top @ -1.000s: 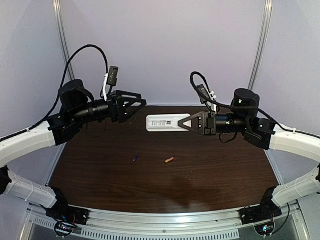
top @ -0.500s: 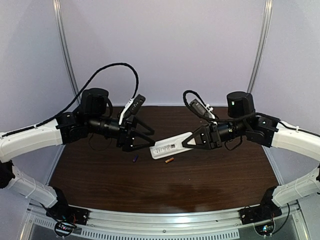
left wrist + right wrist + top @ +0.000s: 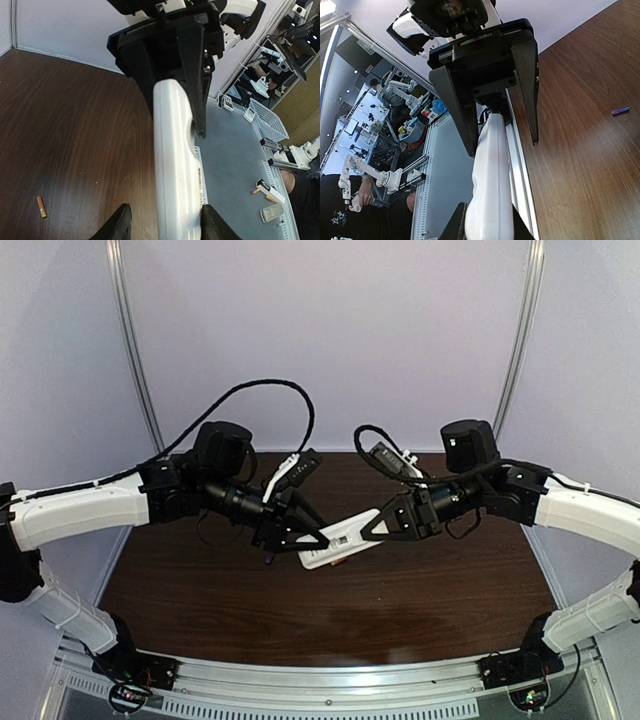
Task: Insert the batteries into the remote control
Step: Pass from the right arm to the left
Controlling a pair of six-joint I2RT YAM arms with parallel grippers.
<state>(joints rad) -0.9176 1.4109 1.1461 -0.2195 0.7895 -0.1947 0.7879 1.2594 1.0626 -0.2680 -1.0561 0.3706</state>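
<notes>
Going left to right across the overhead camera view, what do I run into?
From the left: left arm → left gripper → remote control → right gripper → right arm.

Glossy wht plastic remote control (image 3: 172, 150); dk wood-grain table (image 3: 65, 125), slight sheen

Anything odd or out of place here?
Nothing damaged or spilled. The right gripper holds the remote control tilted above the table, the open left gripper straddling its far end. The orange battery and purple battery lie loose on it.
</notes>
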